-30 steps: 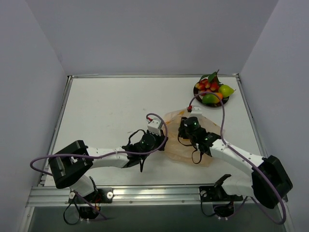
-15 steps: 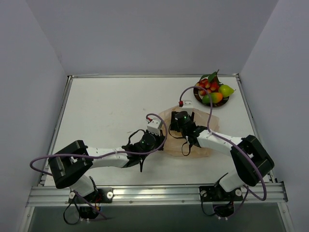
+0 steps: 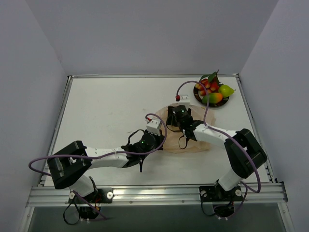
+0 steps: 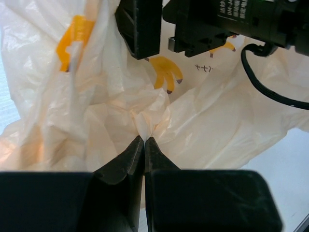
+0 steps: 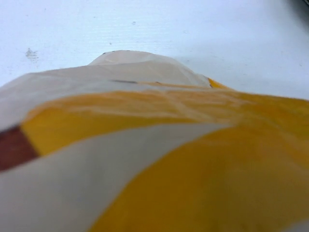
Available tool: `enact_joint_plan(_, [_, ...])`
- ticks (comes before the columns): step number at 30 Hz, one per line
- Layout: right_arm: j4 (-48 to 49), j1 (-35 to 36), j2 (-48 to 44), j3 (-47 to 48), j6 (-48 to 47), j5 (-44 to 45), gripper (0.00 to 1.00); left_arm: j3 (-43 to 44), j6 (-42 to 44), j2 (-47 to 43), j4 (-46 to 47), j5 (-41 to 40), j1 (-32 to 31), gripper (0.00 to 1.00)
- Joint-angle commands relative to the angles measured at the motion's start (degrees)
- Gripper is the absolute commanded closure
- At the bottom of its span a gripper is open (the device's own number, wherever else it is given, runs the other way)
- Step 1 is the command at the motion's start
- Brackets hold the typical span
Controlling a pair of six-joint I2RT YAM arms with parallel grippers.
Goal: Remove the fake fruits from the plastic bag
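Note:
The fake fruits sit on a round dark-rimmed plate (image 3: pixel 227 100) at the far right: red berries with a green leaf (image 3: pixel 206 84), a yellow-green lemon (image 3: pixel 225 90) and an orange-green mango (image 3: pixel 212 98). The pale peach plastic bag (image 3: pixel 198 145) lies crumpled at the table's middle. My left gripper (image 3: pixel 162 143) is shut on a pinched fold of the bag (image 4: pixel 203 121), its fingertips meeting (image 4: pixel 144 139). My right gripper (image 3: pixel 174 123) hovers low over the bag's far left part. Its dark body (image 4: pixel 231 24) shows across the bag. Bag film (image 5: pixel 193 159) fills the right wrist view and hides its fingers.
The white table (image 3: pixel 106 111) is walled by grey panels on three sides. Purple cables loop from both arms over the bag. A metal rail (image 3: pixel 145 195) runs along the near edge.
My right arm has swung left and farther away across the bag, from its right-centre to its far left part. The left gripper has kept its hold and place.

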Motion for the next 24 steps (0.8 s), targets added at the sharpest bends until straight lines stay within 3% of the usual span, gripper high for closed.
enact_joint_plan(1, [1.6, -0.2, 1.0, 2.4, -0.8, -2.6, 0.38, 1.1, 0.9, -2.3, 0.5, -0.8, 0.2, 0.98])
enact_joint_plan(6, [2.4, -0.8, 4.2, 4.6, -1.9, -3.3, 0.30, 1.3, 0.7, -1.6, 0.6, -0.1, 0.2, 0.98])
enact_joint_plan(18, [9.3, -4.2, 12.4, 9.6, -2.6, -16.9, 0.20, 1.5, 0.4, -0.6, 0.5, 0.1, 0.4, 0.98])
enact_joint_plan(22, [9.3, -4.7, 15.4, 12.4, -3.6, -15.8, 0.22, 1.4, 0.3, -0.6, 0.5, 0.1, 0.8, 0.98])
enact_joint_plan(24, [9.1, -4.4, 16.1, 12.8, -3.3, -14.2, 0.36, 1.4, 0.3, -0.8, 0.4, -0.1, 1.0, 0.98])
